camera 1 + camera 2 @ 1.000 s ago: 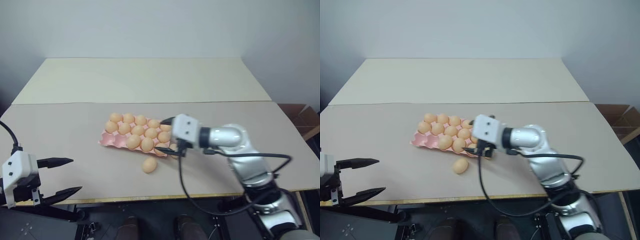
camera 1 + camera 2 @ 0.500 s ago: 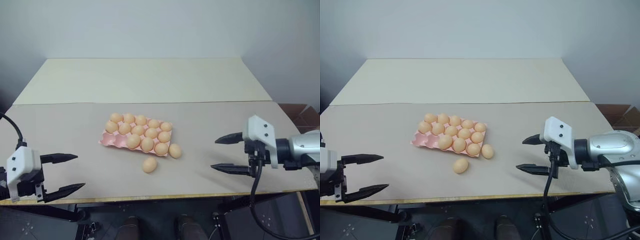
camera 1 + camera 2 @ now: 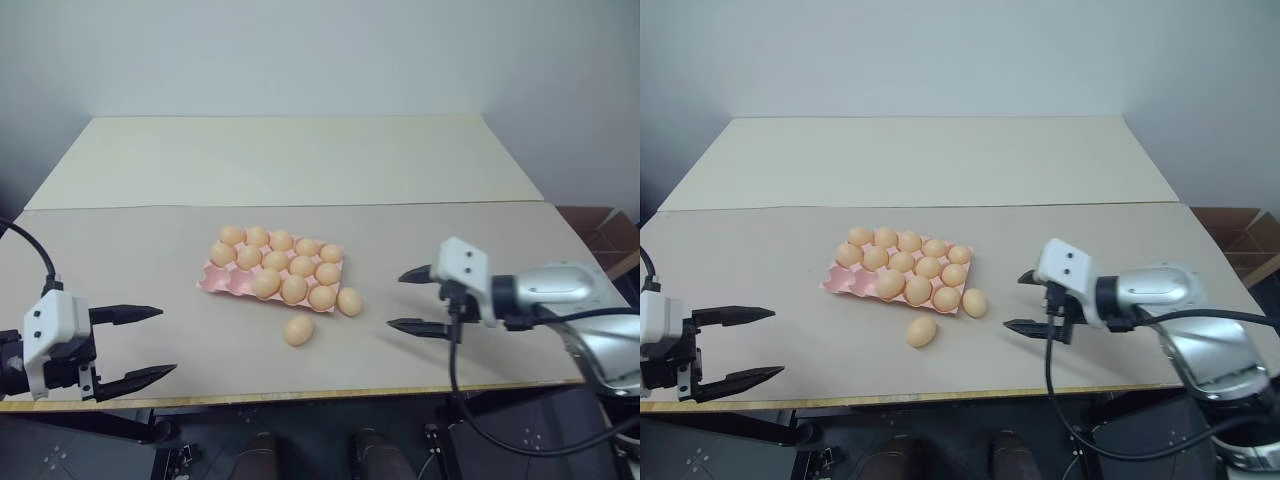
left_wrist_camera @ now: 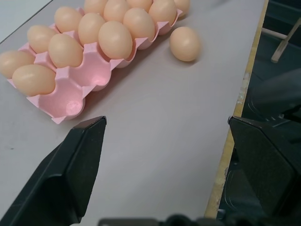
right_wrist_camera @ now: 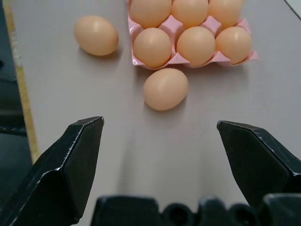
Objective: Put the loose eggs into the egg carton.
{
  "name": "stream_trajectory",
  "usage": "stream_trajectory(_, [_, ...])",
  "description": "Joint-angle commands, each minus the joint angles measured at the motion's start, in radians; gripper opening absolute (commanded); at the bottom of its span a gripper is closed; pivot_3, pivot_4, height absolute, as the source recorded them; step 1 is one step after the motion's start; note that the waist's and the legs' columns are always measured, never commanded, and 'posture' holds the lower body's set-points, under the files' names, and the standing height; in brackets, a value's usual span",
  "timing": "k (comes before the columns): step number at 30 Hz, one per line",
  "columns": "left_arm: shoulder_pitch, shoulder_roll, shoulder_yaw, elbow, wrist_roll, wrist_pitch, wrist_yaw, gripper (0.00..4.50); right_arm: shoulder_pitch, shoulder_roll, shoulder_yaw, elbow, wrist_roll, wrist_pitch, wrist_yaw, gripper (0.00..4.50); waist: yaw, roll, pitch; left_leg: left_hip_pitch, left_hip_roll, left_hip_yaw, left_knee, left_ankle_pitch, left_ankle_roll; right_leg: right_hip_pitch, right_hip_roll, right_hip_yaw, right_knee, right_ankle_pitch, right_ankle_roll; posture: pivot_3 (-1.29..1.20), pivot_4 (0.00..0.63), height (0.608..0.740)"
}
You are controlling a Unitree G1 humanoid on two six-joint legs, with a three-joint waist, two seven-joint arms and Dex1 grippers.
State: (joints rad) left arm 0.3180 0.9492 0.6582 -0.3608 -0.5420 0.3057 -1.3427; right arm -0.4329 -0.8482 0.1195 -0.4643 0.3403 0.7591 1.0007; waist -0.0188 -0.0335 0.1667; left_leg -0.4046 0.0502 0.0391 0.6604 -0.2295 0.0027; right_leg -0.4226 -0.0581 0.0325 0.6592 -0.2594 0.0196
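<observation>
Two loose eggs [image 3: 349, 301] lie on the desk [image 3: 150, 260] at the egg carton's [image 3: 215, 281] lower right edge; the right gripper [image 3: 410, 299], jaws wide open and empty, sits just right of them, far nearer than the open left gripper [image 3: 140, 346].

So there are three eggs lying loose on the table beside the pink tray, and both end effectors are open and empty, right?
Not quite: two loose eggs lie on the table, not three. One sits beside the egg carton at its right end, the other nearer the table's front edge; the left eye view shows it. The left end effector and right end effector are open and empty.
</observation>
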Motion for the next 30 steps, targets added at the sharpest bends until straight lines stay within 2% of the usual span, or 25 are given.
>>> stream_trajectory(1, [-0.004,0.012,0.012,-0.022,-0.013,0.000,0.009,4.50,-0.063,0.057,0.094,0.044,-0.088,-0.062,-0.063,4.48,0.001,0.000,0.000,-0.001,0.000,0.000,0.000,0.000,0.000,-0.001,0.000,0.000,0.000,0.000,0.000,0.00,0.150,0.740])
stream_trajectory(7, [0.025,0.007,0.037,-0.039,-0.014,0.002,0.008,4.50,-0.094,0.178,0.188,0.104,-0.155,-0.075,-0.134,4.48,0.005,0.000,0.000,-0.002,-0.001,0.000,0.000,0.000,0.000,0.000,-0.001,0.000,-0.001,0.000,0.000,0.00,0.150,0.740])
stream_trajectory(17, [0.045,0.003,0.047,-0.036,-0.011,-0.011,0.008,4.50,-0.096,0.255,0.280,0.205,-0.296,-0.162,-0.204,4.48,0.004,0.000,0.000,-0.001,0.000,0.000,0.000,0.000,0.000,0.000,-0.001,0.000,0.001,0.000,0.000,0.00,0.150,0.740])
stream_trajectory(20, [0.055,-0.002,0.050,-0.035,-0.008,-0.018,0.004,4.50,-0.087,0.251,0.292,0.216,-0.322,-0.184,-0.195,3.85,0.004,0.000,0.000,-0.001,0.000,0.000,0.000,0.000,0.000,-0.001,-0.001,0.000,0.001,0.000,0.000,0.00,0.150,0.740])
stream_trajectory(24, [0.063,-0.005,0.053,-0.031,-0.005,-0.027,0.003,4.50,-0.070,0.244,0.277,0.198,-0.326,-0.172,-0.190,2.51,0.004,0.000,0.000,-0.001,0.000,0.001,0.000,0.000,0.000,-0.001,-0.001,0.000,0.001,0.000,0.000,0.00,0.150,0.740])
stream_trajectory(25, [0.064,-0.005,0.052,-0.030,-0.004,-0.028,0.003,4.50,-0.064,0.238,0.271,0.190,-0.326,-0.170,-0.189,2.30,0.004,0.000,0.000,-0.001,0.000,0.000,0.000,0.000,0.000,0.000,-0.001,0.000,0.001,0.000,0.000,0.00,0.150,0.740])
stream_trajectory(28, [0.065,-0.007,0.048,-0.027,-0.002,-0.035,0.005,4.50,-0.042,0.210,0.252,0.158,-0.333,-0.181,-0.189,2.04,0.005,0.000,0.000,-0.001,0.000,0.000,0.000,0.000,0.000,0.000,-0.001,0.000,0.001,0.000,0.000,0.00,0.150,0.740])
stream_trajectory(30, [0.065,-0.007,0.045,-0.025,0.001,-0.039,0.007,4.50,-0.027,0.176,0.229,0.126,-0.325,-0.177,-0.177,2.04,0.006,0.000,0.000,-0.001,0.000,0.000,0.000,0.000,0.000,0.000,-0.001,0.000,0.000,0.000,0.000,0.00,0.150,0.740])
